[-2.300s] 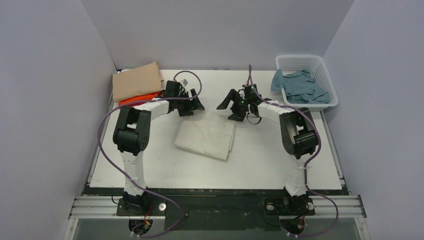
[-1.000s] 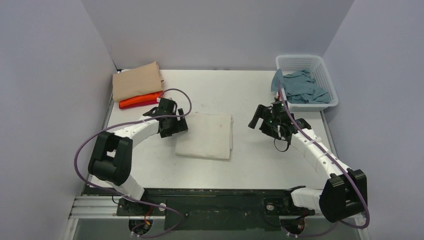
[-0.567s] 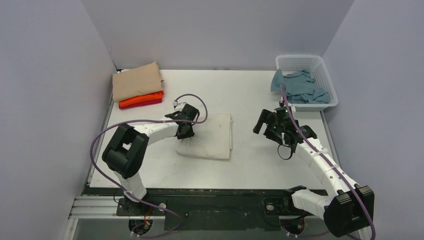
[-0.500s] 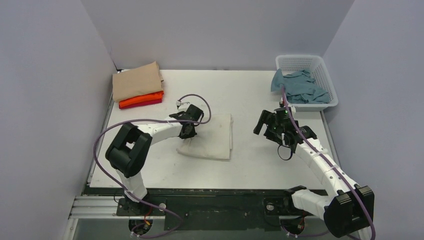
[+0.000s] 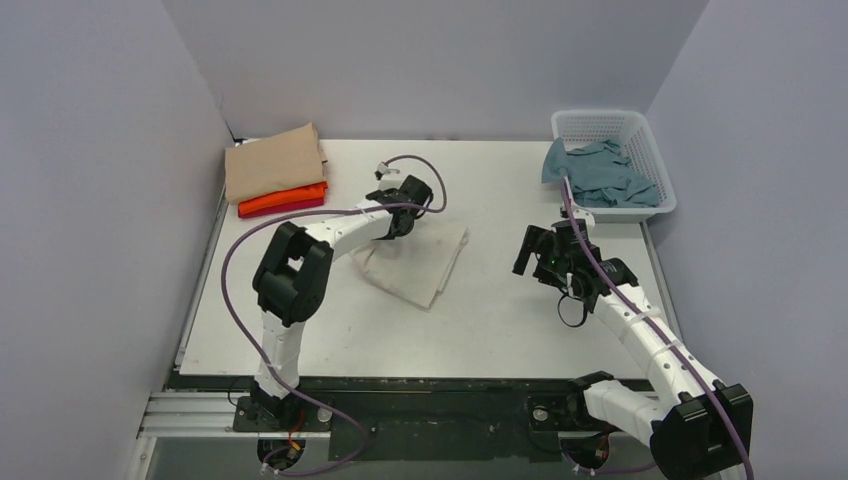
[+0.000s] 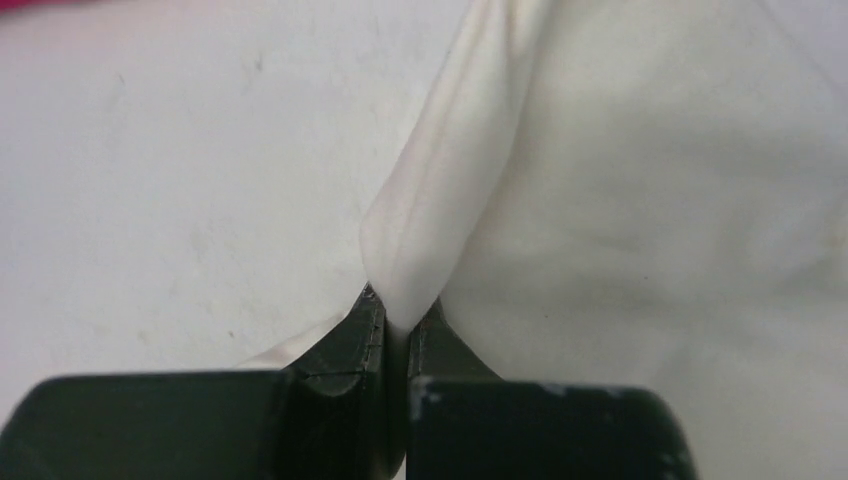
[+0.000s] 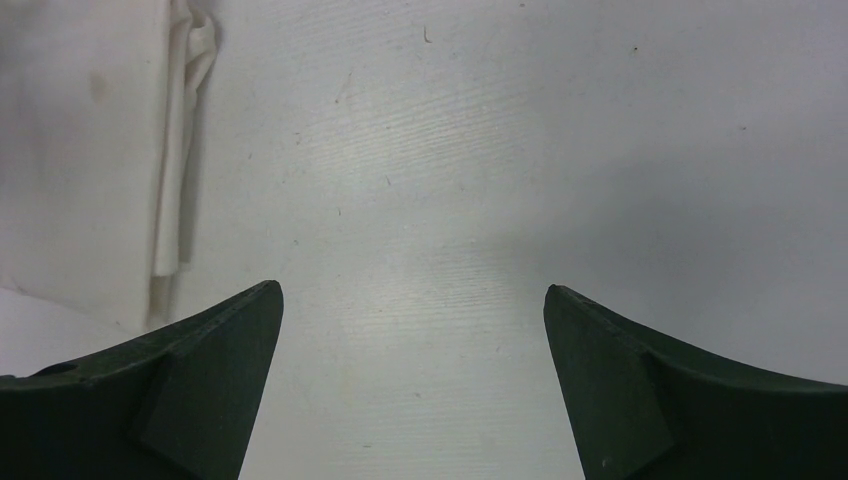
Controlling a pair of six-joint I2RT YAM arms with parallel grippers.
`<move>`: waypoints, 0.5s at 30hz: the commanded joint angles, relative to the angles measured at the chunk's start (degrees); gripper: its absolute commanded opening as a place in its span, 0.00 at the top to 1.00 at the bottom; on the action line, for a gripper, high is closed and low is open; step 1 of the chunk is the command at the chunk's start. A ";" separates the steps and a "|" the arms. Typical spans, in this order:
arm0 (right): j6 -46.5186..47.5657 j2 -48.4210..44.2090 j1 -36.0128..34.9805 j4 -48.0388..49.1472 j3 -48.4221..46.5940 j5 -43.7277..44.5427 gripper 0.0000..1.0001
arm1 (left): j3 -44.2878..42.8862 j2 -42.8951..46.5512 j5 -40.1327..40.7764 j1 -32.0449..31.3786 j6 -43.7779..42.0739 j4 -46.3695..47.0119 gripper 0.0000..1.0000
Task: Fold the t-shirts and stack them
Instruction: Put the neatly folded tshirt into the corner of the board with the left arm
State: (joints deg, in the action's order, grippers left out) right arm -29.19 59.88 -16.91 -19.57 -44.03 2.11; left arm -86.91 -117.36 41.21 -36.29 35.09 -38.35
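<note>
Left gripper (image 6: pixel 398 312) clamped on a raised fold of cream t-shirt (image 6: pixel 650 200); remaining cloth lies on worktop (image 6: pixel 180 180) ahead, to its right. Right gripper (image 7: pixel 412 295) spread wide, empty; shirt left of it.

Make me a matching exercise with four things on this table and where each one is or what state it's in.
1 cream tee
2 blue tee
3 tan tee
4 right gripper

A in the basket
B open, empty
C on the orange tee
D pinched by the left gripper

Pairs: 1-D, 2-A, 3-C, 4-B
</note>
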 commanded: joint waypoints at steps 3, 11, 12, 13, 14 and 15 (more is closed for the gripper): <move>2.00 0.04 0.19 0.42 0.94 2.70 0.00 | -16.08 -4.79 7.72 6.22 -15.49 5.40 1.00; 2.04 2.08 0.12 1.80 1.23 3.45 0.00 | -44.61 -17.43 8.77 13.30 -25.19 0.35 1.00; 2.03 2.54 0.16 1.81 1.23 3.72 0.00 | -49.41 -19.30 8.86 14.26 -26.62 0.19 1.00; 2.03 2.71 0.13 1.86 1.18 3.79 0.00 | -51.52 -20.14 8.78 14.69 -27.21 0.20 1.00; 2.03 3.08 0.17 1.88 1.15 4.05 0.00 | -55.54 -21.69 8.47 15.64 -28.42 0.33 1.00; 2.08 3.20 0.18 2.03 1.10 4.18 0.00 | -57.13 -22.35 8.54 16.08 -28.90 0.92 1.00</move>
State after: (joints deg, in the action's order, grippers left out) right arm -27.92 62.17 -16.91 -18.41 -43.53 4.12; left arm -132.86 -137.91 46.76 -22.24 12.21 -38.44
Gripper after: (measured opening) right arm 0.999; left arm 0.087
